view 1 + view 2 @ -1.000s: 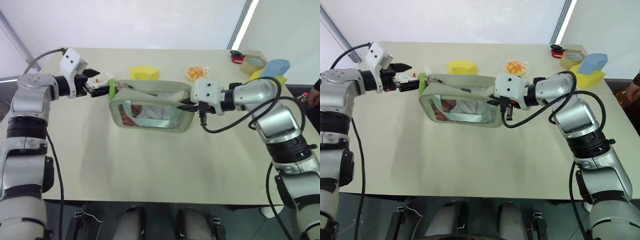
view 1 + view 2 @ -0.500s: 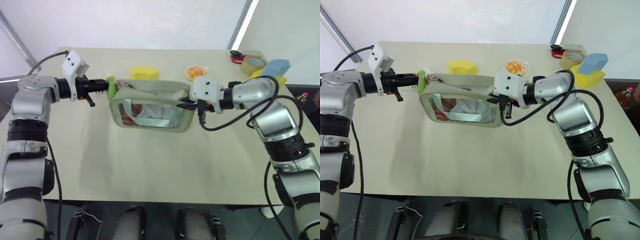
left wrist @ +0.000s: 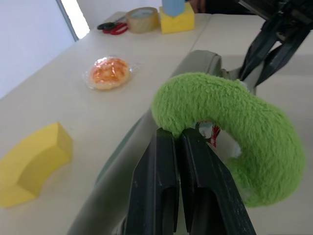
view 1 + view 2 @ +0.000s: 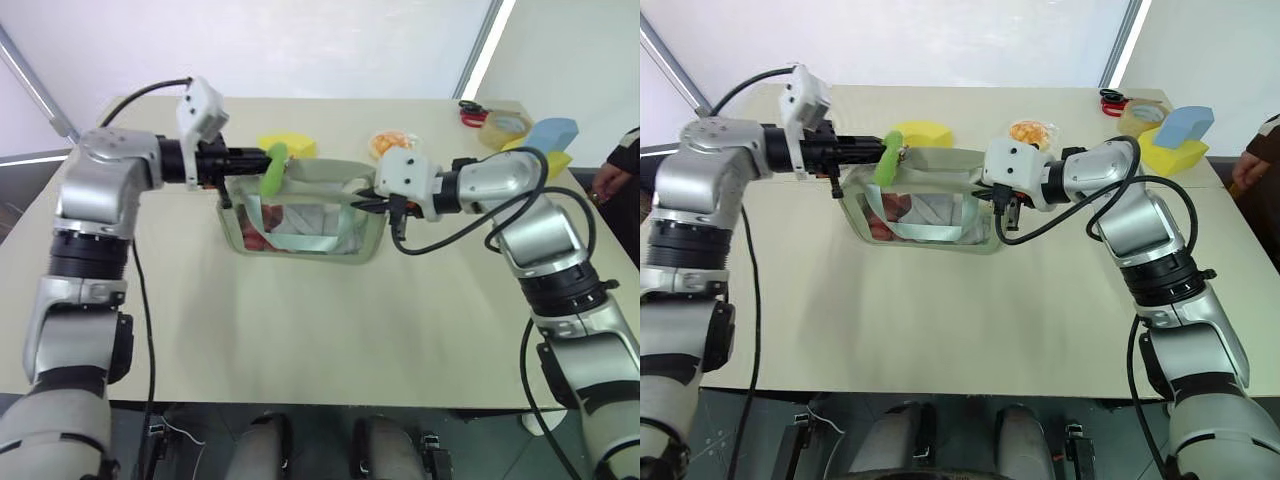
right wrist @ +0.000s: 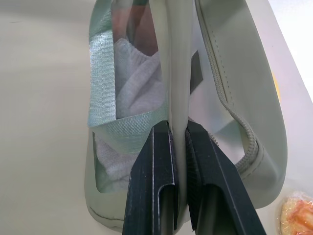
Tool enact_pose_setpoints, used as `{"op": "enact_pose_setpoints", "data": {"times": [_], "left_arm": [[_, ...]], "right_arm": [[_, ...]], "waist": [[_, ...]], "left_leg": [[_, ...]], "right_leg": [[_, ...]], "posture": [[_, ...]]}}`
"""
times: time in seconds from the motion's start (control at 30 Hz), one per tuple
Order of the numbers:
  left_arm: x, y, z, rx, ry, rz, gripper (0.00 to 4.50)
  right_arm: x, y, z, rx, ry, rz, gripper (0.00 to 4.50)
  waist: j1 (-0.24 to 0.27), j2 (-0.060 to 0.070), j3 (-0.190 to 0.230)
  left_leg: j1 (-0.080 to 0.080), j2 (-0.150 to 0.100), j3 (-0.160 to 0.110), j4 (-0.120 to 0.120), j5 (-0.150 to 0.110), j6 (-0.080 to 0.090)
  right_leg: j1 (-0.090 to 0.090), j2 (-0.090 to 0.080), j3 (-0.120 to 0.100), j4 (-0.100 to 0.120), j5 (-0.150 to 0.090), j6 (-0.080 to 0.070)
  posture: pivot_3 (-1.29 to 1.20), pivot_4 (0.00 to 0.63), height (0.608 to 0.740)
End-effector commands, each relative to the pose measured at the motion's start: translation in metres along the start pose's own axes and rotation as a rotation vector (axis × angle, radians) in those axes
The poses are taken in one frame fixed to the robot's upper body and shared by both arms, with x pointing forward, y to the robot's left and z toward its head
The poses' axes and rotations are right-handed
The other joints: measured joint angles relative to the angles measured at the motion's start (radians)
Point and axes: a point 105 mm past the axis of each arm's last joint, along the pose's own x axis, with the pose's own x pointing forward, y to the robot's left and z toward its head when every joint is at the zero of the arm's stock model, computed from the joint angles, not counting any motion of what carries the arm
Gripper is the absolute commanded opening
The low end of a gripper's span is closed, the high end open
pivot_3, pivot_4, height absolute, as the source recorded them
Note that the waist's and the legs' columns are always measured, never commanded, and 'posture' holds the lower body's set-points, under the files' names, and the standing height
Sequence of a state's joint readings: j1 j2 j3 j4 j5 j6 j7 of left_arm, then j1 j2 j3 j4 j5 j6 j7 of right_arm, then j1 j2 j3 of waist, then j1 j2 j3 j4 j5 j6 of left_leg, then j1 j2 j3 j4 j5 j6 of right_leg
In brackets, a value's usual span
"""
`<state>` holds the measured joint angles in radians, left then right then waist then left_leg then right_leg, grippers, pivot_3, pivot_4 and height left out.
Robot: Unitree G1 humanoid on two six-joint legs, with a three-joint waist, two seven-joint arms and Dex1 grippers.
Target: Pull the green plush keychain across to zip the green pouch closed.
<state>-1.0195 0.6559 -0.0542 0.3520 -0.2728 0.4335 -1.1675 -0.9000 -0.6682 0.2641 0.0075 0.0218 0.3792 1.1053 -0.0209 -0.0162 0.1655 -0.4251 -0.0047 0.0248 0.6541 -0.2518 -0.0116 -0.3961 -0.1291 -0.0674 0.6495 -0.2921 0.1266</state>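
Desk (image 4: 300, 330): I see a flat pale beige top carrying everything listed here.
Pouch (image 4: 300, 225): pale sage-green rectangular toiletry pouch with rounded corners and a clear plastic window; it stands at the middle of the desk, red and white contents and a mint strap visible through the window.
Keychain (image 4: 272, 170): small bright lime-green fuzzy plush tab, curved, at the pouch's top edge toward its left end.
Left hand (image 4: 262, 158): my two black fingers (image 3: 161, 196) are pinched together on the plush keychain; it reaches in from the left, pointing right along the pouch top.
Right hand (image 4: 366, 204): fingers clamped on the pouch's thin upper edge at its right end; the wrist view shows the fabric caught between them.
Sponge (image 4: 290, 146): yellow curved block, just beyond the pouch.
Packet (image 4: 392, 143): round clear wrapper with orange contents, far side, right of the yellow sponge.
Tape roll (image 4: 505, 125): brownish ring, far right corner, red-handled scissors (image 4: 472, 108) beside it.
Blocks (image 4: 553, 135): blue piece on a yellow one, far right edge.
Person (image 4: 612, 170): dark sleeve and hand at the right margin.
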Motion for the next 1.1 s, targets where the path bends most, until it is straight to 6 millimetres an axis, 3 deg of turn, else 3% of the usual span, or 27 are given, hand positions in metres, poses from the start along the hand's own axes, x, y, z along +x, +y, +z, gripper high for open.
{"op": "enact_pose_setpoints", "data": {"times": [0.03,0.1,0.23,0.47,0.6,0.7,0.8,0.97,1.07,1.1], "left_arm": [[-0.006,0.011,0.020,0.060,-0.040,0.049,0.70],[-0.010,0.014,0.025,0.075,-0.038,0.061,1.49],[-0.023,0.020,0.027,0.093,0.004,0.089,3.52],[-0.060,0.010,0.010,0.041,0.095,0.093,3.52],[-0.059,-0.017,-0.015,-0.014,0.149,0.036,3.52],[-0.053,-0.018,-0.027,-0.017,0.163,0.077,3.52],[-0.052,-0.013,-0.035,-0.002,0.178,0.106,2.68],[-0.054,-0.015,-0.043,0.036,0.214,0.085,0.04],[-0.050,-0.013,-0.040,0.044,0.208,0.084,0.01],[-0.049,-0.013,-0.039,0.045,0.206,0.083,0.00]], "right_arm": [[-0.001,-0.004,0.011,-0.025,-0.025,-0.011,0.00],[0.000,-0.004,0.011,-0.023,-0.025,-0.015,0.00],[0.001,-0.005,0.010,-0.022,-0.024,-0.019,0.00],[0.006,-0.007,0.011,-0.023,-0.038,-0.014,0.00],[0.008,-0.008,0.011,-0.029,-0.043,-0.011,0.00],[0.010,-0.009,0.013,-0.034,-0.053,-0.005,0.00],[0.011,-0.009,0.016,-0.036,-0.060,0.000,0.00],[0.009,-0.011,0.015,-0.035,-0.056,-0.004,0.00],[0.007,-0.011,0.016,-0.024,-0.060,-0.003,0.00],[0.006,-0.011,0.017,-0.008,-0.066,0.002,0.38]], "waist": [[0.001,0.000,0.000],[0.001,0.000,0.000],[-0.002,0.000,0.000],[-0.019,0.000,0.000],[-0.021,0.000,0.000],[-0.019,0.000,0.000],[-0.020,0.000,0.000],[-0.020,0.000,0.000],[-0.020,0.000,0.000],[-0.020,0.000,0.000]], "left_leg": [[0.000,0.000,0.000,0.000,0.000,0.000],[0.000,0.000,0.000,0.000,0.000,0.000],[0.000,0.000,0.000,0.000,0.000,0.000],[0.000,0.000,-0.001,0.000,0.000,0.000],[0.000,0.001,-0.002,0.000,0.000,0.000],[0.000,0.001,-0.003,0.000,0.000,0.000],[0.000,0.001,-0.003,0.000,0.000,0.000],[0.000,0.001,-0.002,-0.001,0.000,0.000],[0.000,0.001,-0.002,-0.001,0.000,0.000],[0.000,0.001,-0.002,-0.001,0.000,0.000]], "right_leg": [[0.000,0.000,0.000,0.000,0.000,0.000],[0.000,0.000,0.000,0.000,0.000,0.000],[0.000,0.000,0.000,0.000,0.000,0.000],[0.000,0.000,0.000,0.000,0.000,0.000],[0.000,0.000,0.000,0.000,0.000,0.000],[0.000,0.000,0.001,0.001,0.000,0.000],[0.000,0.000,0.001,0.000,0.000,0.000],[-0.001,0.000,0.001,0.000,0.000,0.000],[0.000,0.000,0.001,0.000,0.000,0.000],[0.000,0.000,0.001,0.000,0.000,0.000]], "posture": [[0.00,0.150,0.740],[0.00,0.150,0.740],[0.00,0.150,0.740],[0.00,0.150,0.740],[0.00,0.150,0.740],[0.00,0.150,0.740],[0.00,0.150,0.740],[0.00,0.150,0.740],[0.00,0.150,0.740],[0.00,0.150,0.740]]}}
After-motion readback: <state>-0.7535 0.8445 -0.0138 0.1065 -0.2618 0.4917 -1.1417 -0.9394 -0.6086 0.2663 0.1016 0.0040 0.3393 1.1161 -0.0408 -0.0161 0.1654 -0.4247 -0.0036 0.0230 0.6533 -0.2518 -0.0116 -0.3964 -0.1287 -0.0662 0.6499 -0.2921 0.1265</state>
